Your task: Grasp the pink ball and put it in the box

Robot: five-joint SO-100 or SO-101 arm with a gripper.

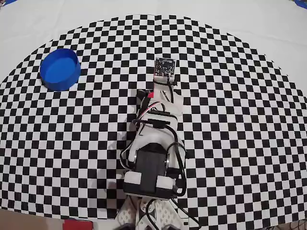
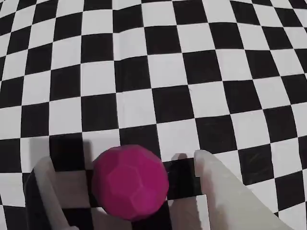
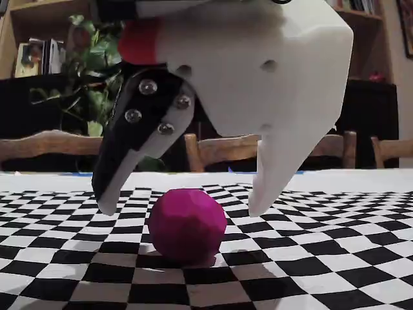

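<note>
Pink ball (image 3: pixel 187 223) on the checkered worktop (image 3: pixel 335 258), hand (image 3: pixel 181 210) spread astride it without touching, blue box (image 1: pixel 60 69) well apart at ten o'clock overhead.

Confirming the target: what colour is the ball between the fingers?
Magenta pink, faceted; the pink ball shows best in the wrist view.

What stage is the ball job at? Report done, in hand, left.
Done: the gripper is lined up, open, one jaw either side of the pink ball. In hand: nothing; the ball sits on the checkered cloth. Left: close, lift, carry to the box, which looks empty.
</note>
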